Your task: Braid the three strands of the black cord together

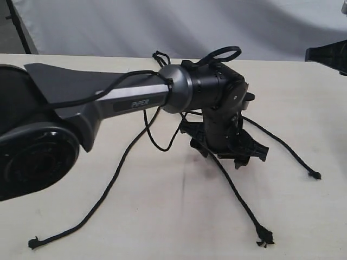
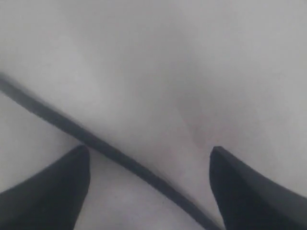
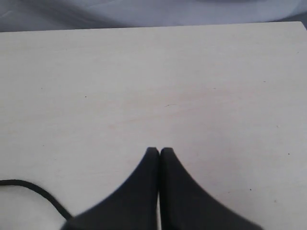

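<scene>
Exterior view. The cord lies unbraided on the table. Its joined end seems to sit beyond my left arm, and the strands fan out toward the near edge. The left strand curves to a knot at the near left. The middle strand runs out from under my left gripper. The right strand is well apart from it on the far side. I see no crossings.

Left wrist view. The left gripper is spread wide and grasps nothing. One strand lies slantwise on the table between the fingers; whether it touches either I cannot tell. The picture is blurred, so I judge the jaws sit very low.

Right wrist view. The right gripper is clenched with its tips meeting and nothing visible between them. It hangs over bare table. A black line shows at the corner; I cannot tell whether it is a strand or a cable.

Handling, as I judge it. The cord is light, limp and thin, and it will sag and trail when lifted. The woven surface should give fair grip. It is best pinched mid-length, near where the next crossing belongs, not at the frayed knots. The jaws must close low to the table or they will miss it. A dragged strand may pull its neighbours out of line.
</scene>
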Available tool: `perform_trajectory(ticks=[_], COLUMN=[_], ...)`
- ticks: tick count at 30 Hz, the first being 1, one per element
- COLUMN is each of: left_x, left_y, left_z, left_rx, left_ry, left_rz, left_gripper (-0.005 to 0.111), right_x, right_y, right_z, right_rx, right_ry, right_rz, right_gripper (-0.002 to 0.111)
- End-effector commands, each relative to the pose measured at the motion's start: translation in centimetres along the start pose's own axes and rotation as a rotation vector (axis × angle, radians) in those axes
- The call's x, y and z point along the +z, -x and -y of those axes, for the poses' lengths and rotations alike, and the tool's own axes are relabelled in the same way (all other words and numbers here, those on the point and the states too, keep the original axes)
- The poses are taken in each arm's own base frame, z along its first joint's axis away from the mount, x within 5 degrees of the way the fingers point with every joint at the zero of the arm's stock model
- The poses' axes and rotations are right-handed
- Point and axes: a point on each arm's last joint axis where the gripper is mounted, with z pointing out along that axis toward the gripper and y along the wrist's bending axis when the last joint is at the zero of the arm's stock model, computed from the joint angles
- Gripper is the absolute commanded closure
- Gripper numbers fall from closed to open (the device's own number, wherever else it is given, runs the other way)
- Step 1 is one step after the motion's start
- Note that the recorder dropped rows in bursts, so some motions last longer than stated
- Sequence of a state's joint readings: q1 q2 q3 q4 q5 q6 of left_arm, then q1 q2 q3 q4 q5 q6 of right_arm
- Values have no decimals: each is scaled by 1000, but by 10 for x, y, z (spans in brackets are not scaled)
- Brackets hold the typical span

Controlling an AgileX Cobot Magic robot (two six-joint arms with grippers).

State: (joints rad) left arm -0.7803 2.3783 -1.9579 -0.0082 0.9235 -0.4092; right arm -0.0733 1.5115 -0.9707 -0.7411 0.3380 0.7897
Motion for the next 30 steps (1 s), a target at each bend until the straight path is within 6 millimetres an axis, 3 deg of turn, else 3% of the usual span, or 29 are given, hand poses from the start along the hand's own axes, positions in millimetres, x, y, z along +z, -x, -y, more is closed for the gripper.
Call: perform_trajectory(ticks=[1, 4, 6, 11, 15, 21, 25, 30], left_x=[15, 19, 19, 18, 0, -60, -77, -69], left_y=[-5, -10, -13, -17, -12, 9, 15, 3], left_z=[1, -1, -3, -4, -4, -19, -49, -113], left_rx=[-10, 3, 24, 181, 262, 339, 327, 251], left_ry=[51, 74, 90, 83, 81, 202, 293, 432], left_rz=[-130, -184, -226, -272, -239, -78, -58, -158], left_gripper=[41, 47, 60, 107, 106, 106, 106, 106], right_x=[-3, -2, -1, -1, -1, -1, -1, -1], right_y=[2, 0, -1, -1, 0, 0, 0, 0], right_z=[2, 1, -1, -2, -2, -2, -2, -2], right_rx=[16, 17, 15, 15, 15, 15, 15, 15], right_ry=[9, 19, 37, 44, 47, 47, 47, 47], right_rz=[18, 20, 30, 35, 39, 39, 39, 39], right_gripper=[109, 109, 109, 109, 109, 109, 109, 109])
